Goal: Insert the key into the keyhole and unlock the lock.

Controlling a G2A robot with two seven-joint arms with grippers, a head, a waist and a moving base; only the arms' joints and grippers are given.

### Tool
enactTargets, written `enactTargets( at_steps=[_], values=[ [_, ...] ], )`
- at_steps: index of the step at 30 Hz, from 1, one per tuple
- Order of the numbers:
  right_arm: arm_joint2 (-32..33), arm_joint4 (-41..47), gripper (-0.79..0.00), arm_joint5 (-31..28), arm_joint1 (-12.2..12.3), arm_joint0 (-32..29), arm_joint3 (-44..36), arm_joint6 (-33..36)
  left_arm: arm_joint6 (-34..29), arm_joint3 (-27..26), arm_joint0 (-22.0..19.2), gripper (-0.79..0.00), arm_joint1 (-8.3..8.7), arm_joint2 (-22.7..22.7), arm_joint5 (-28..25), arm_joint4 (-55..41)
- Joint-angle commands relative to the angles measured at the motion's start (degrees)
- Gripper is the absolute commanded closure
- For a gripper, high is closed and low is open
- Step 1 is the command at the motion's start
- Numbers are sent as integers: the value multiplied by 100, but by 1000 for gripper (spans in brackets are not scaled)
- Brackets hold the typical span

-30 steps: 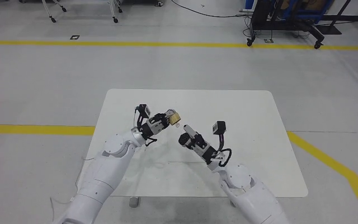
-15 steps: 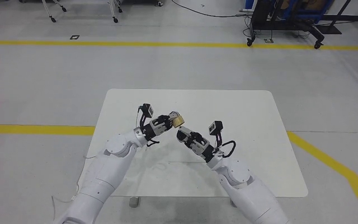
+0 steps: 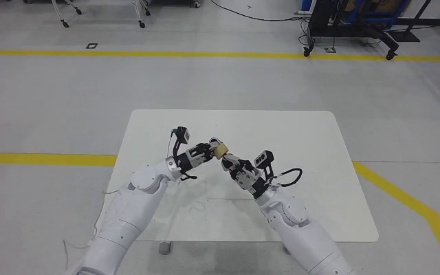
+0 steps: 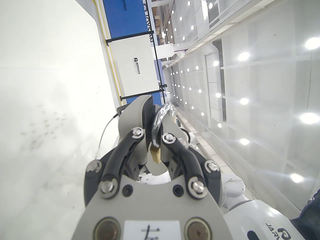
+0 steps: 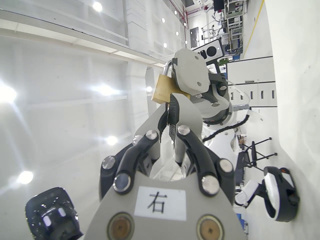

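Grey-shelled, the right gripper [image 5: 170, 107] sits nearest us, its fingers pressed together on a small dark piece that we take for the key [image 5: 167, 115]; we cannot make out its blade. The fingertips point straight at the bottom of the lock [image 5: 163, 89] and seem to touch it, though we cannot tell whether the key is inside the lock.

The lock is a brass padlock with a silver shackle [image 4: 159, 119]. It is held in the air over the middle of the table [image 3: 309, 137], not resting on it. Just beyond it we see the left gripper [image 5: 191, 76], clamped on the lock from both sides. In its own wrist view the shackle loops up between its two fingers [image 4: 136, 113], with a sliver of brass below.

From above, both grippers meet at the lock, one arm coming from each side.

Farther off, yellow lines [image 3: 206, 53] cross the pale floor [image 3: 103, 96], and a dark wheeled frame [image 3: 350, 31] stands behind them.
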Motion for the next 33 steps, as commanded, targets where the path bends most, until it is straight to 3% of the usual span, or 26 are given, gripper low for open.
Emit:
enactTargets(
  at_steps=[1, 7, 14, 19, 20, 22, 24, 25, 29, 33],
  values=[
    [10, 194, 0, 73, -9, -11, 21, 138, -11, -14, 4, 0, 0, 1, -13, 24],
    [59, 634, 0, 280, -33, -23, 60, 390, -10, -91, 36, 0, 3, -21, -214, 125],
    [80, 1731, 0, 797, -93, -32, 145, 943, 15, -207, 108, 0, 16, -78, -507, 227],
    [65, 1687, 0, 852, -114, 33, 318, 1070, 54, -274, 157, 0, 23, -110, -619, 276],
    [73, 1595, -43, 820, -112, 46, 328, 1063, 68, -279, 163, 0, 24, -120, -617, 272],
    [87, 1402, -557, 750, -107, 45, 324, 1032, 94, -282, 174, 0, 25, -135, -604, 261],
    [120, 1281, -742, 719, -99, 25, 289, 1034, 133, -281, 181, 0, 26, -150, -586, 258],
    [147, 1194, -785, 694, -91, 14, 269, 1023, 159, -278, 184, 0, 25, -157, -571, 256],
    [319, 735, -785, 497, -44, -70, 133, 923, 246, -255, 167, 0, 33, -176, -463, 383],
    [698, -118, -785, 53, 52, -283, -253, 590, 496, -310, 94, 0, 73, -81, -219, 1447]
  ],
)
